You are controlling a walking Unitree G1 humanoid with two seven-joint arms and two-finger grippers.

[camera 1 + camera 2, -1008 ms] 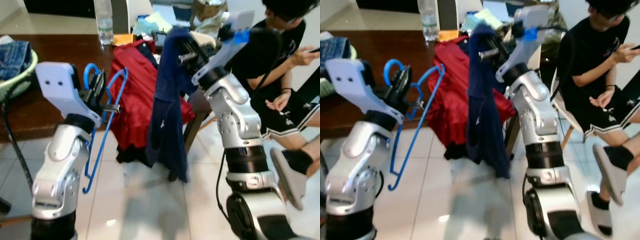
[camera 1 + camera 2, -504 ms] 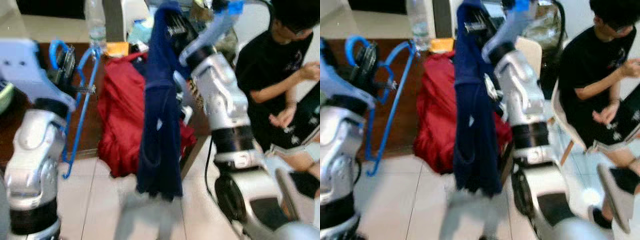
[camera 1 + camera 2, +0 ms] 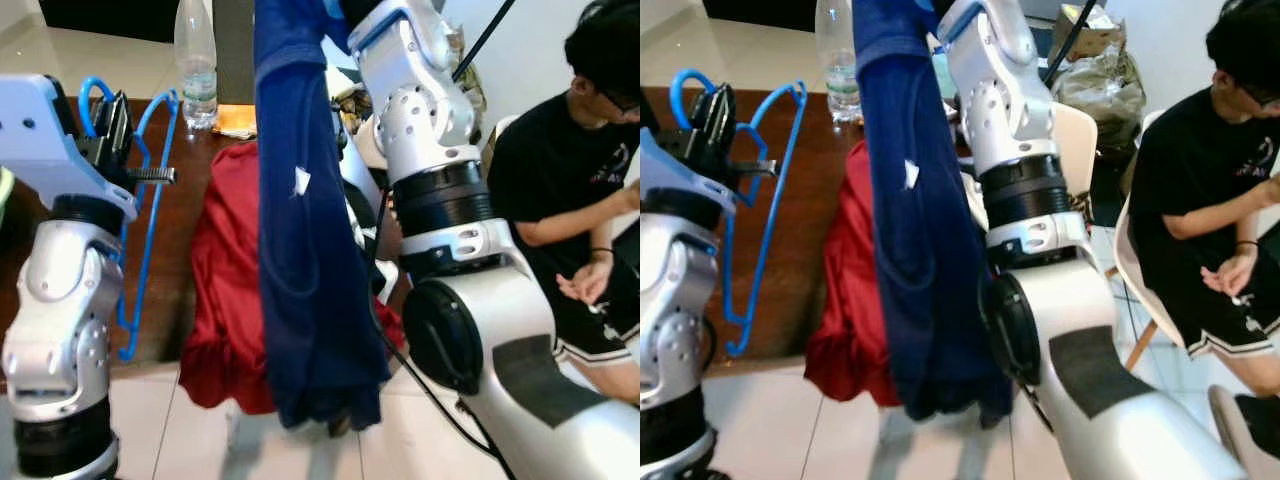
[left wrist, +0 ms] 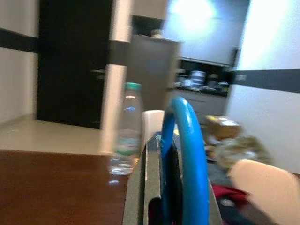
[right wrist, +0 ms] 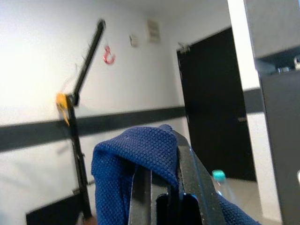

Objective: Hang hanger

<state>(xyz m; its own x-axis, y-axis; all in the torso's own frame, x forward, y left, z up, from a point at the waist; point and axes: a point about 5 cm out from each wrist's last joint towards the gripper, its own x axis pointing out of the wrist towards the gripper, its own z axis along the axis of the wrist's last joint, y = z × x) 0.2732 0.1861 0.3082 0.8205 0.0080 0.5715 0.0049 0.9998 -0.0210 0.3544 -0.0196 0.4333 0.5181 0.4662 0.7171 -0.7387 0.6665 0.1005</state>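
The right tool [image 5: 159, 187] has lifted the navy garment [image 3: 310, 250] higher.

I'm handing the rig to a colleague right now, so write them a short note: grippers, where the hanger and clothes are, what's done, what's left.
Left gripper: shut on the blue hanger, held up over the edge of the brown table.
Right gripper: raised high, shut on the navy garment, which hangs full length between the arms.
A red garment drapes off the table edge; a water bottle stands behind it. A person sits on the robot's right.
Done: hanger and garment both lifted.
Left: the garment is not yet on the hanger, and nothing is hung yet.
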